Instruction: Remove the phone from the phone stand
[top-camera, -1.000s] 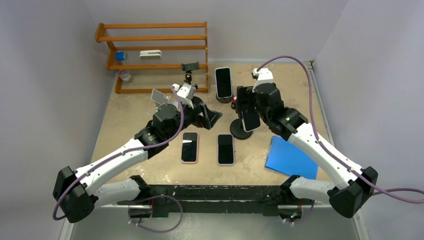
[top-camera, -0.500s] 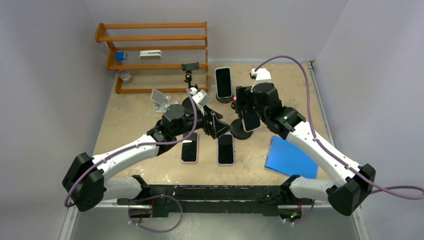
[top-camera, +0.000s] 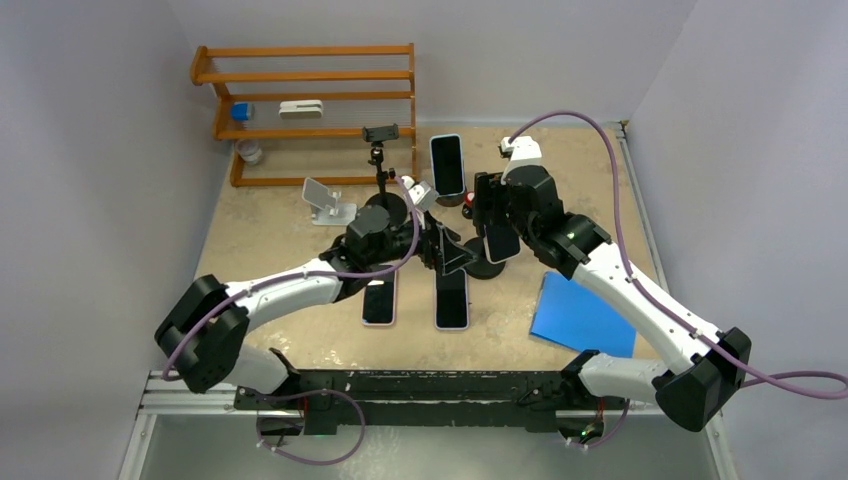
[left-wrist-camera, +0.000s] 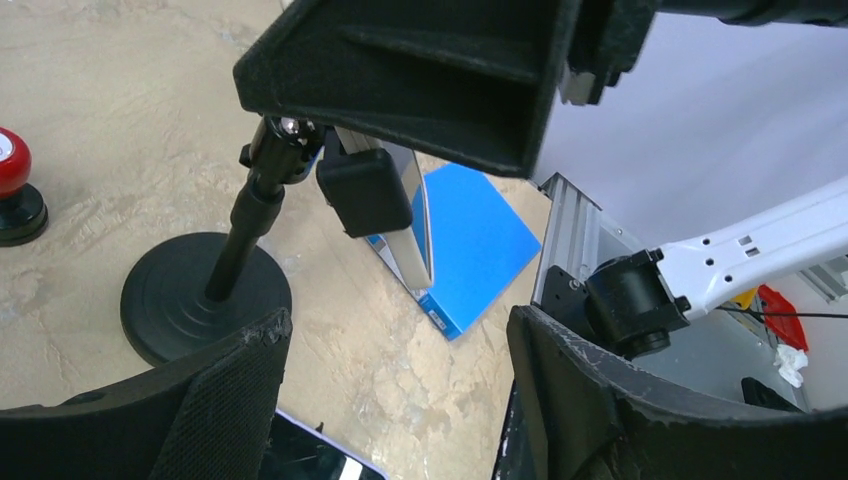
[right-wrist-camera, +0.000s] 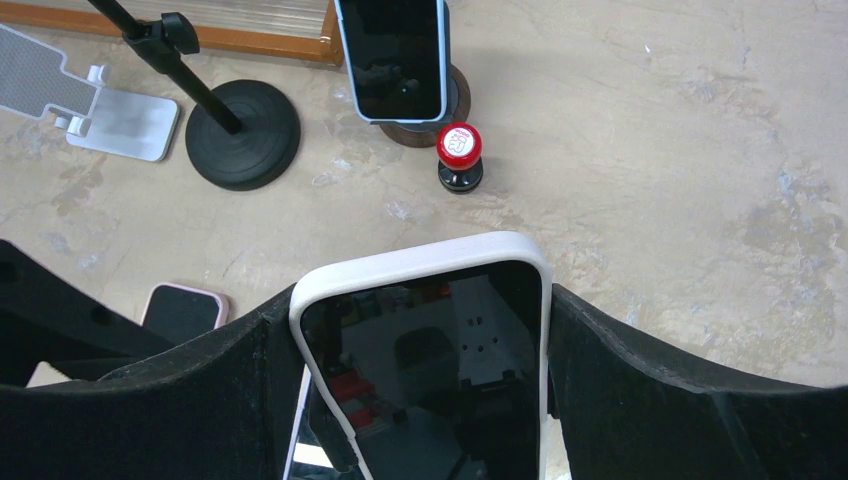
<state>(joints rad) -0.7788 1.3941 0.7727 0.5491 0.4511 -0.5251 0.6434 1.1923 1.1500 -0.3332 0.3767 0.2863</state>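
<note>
A white-cased phone (top-camera: 501, 243) is clamped on a black phone stand (top-camera: 487, 268) with a round base, right of centre. My right gripper (top-camera: 497, 222) is shut on it; in the right wrist view both fingers press the side edges of the phone (right-wrist-camera: 430, 380). My left gripper (top-camera: 450, 255) hangs open just left of the stand's base, holding nothing. In the left wrist view the left gripper (left-wrist-camera: 395, 330) looks over bare table, with the stand's base (left-wrist-camera: 205, 295), its clamp (left-wrist-camera: 365, 190) and the edge-on phone (left-wrist-camera: 420, 230) ahead.
Two phones (top-camera: 379, 298) (top-camera: 451, 298) lie flat near the left gripper. A blue-cased phone (top-camera: 447, 165) leans on a round stand at the back, with a red knob (right-wrist-camera: 460, 150) beside it. A blue box (top-camera: 583, 315), silver stand (top-camera: 325, 200), tripod stand (top-camera: 380, 135) and wooden rack (top-camera: 305, 110) are also here.
My left arm has swung right from the table's middle to the stand's base. The right gripper's fingers have closed in onto the phone's edges.
</note>
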